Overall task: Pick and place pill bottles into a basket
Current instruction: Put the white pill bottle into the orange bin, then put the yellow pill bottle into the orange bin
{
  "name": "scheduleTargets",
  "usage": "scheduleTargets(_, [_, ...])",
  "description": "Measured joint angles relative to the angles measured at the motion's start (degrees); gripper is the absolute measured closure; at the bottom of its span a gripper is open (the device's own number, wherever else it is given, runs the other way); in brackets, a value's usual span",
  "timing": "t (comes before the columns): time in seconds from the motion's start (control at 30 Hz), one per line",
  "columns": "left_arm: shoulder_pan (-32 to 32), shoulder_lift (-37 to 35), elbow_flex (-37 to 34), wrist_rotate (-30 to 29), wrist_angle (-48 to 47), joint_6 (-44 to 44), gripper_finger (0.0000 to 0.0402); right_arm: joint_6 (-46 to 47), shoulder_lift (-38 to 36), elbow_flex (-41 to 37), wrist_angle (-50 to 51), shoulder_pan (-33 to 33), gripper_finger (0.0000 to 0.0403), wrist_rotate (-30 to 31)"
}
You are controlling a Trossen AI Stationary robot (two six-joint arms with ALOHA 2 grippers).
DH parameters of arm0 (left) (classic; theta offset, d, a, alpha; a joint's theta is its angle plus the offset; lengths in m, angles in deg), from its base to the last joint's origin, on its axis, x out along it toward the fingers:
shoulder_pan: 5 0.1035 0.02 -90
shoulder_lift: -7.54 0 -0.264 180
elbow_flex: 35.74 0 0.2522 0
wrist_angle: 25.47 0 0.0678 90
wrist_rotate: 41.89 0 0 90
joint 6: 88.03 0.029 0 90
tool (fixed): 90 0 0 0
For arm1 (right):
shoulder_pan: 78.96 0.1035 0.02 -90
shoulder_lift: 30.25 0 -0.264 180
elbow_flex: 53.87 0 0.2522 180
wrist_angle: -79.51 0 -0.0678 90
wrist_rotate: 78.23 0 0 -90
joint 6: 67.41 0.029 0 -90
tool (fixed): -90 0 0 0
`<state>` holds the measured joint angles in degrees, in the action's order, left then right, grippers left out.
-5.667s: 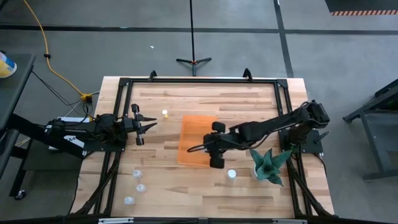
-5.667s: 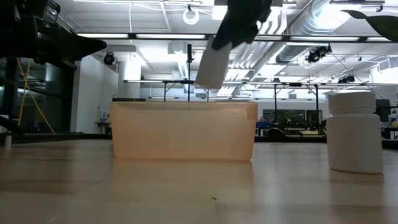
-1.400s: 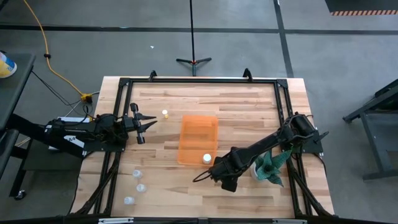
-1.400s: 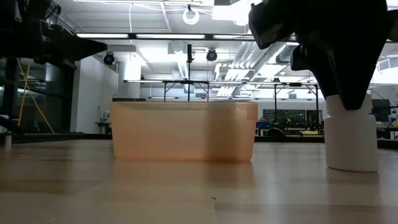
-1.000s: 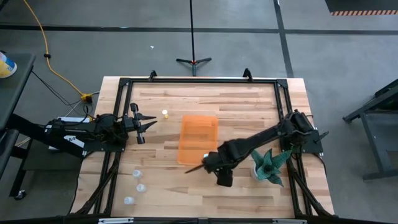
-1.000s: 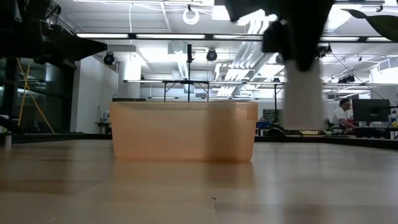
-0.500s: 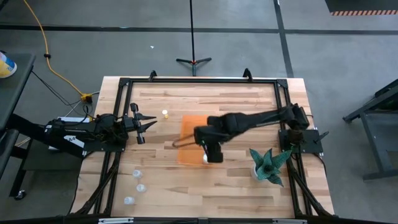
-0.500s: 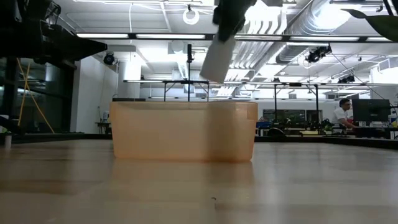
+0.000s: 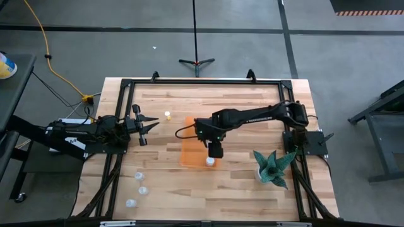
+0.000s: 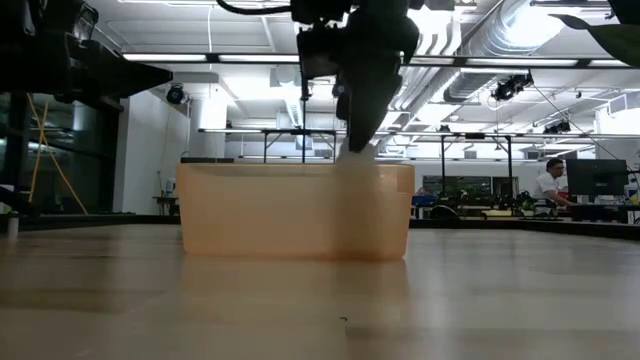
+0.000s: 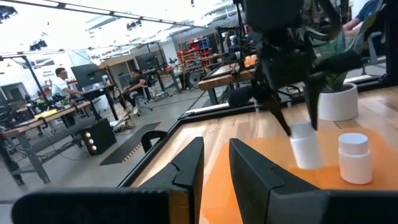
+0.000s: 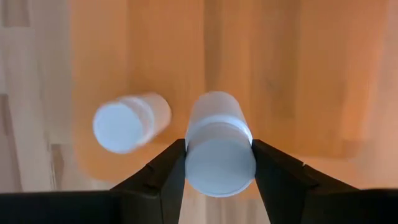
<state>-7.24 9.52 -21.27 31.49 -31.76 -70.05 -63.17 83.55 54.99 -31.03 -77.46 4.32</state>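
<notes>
Held pill bottle [image 12: 219,146]: white cap toward the wrist camera, pale body pointing down at the basket floor. Pinched at the cap between both fingers of the right gripper [image 12: 219,168]. In the left wrist view the same bottle [image 11: 305,145] hangs upright under the dark fingers, over the orange floor.

Second bottle [image 12: 129,122] already in the basket, beside the held one and apart from it; stands upright [image 11: 355,157]. From above its white cap [image 9: 209,161] shows at the basket's near end, just past the gripper.

Basket [image 9: 189,153]: translucent orange bin, mid-table, long axis running away from the front edge. In the low view its front wall [image 10: 294,212] fills the middle, with the right gripper [image 10: 356,110] coming down from above to the rim; the bottle there is only a pale blur at the rim line.

Right arm reaches in from the right side of the table, gripper [image 9: 214,149] over the basket.

Loose bottles: three [image 9: 139,176] [image 9: 143,190] [image 9: 130,203] clustered near the front-left corner, well apart from the basket. One yellowish bottle [image 9: 168,115] left of the basket's far end.

Left gripper [image 9: 151,123] waits at the table's left edge, fingers spread narrowly, holding nothing.

Teal spiky plant [image 9: 274,165] in a white pot, right of the basket.

People sit at desks in the room behind [image 11: 61,80].
</notes>
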Motion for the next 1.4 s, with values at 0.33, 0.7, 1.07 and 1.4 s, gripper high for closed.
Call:
scheduleTargets(0.33, [0.0,0.0,0.0,-0.1,0.0,0.0,0.0291,-0.1,0.0,-2.0,-2.5,1.2,0.0235,-1.0])
scheduleTargets(0.7, [0.0,0.0,0.0,-0.1,0.0,0.0,0.0291,0.8,0.0,-2.0,-3.5,2.0,0.0212,0.6])
scheduleTargets(1.07, [0.0,0.0,0.0,-0.1,-0.3,0.0,0.0291,0.1,-5.0,-0.7,-0.8,1.2,0.0217,7.1])
scheduleTargets(1.4, [0.0,0.0,0.0,-0.8,-1.2,0.0,0.0291,-1.7,-28.3,-33.2,-35.6,4.2,0.0289,11.9])
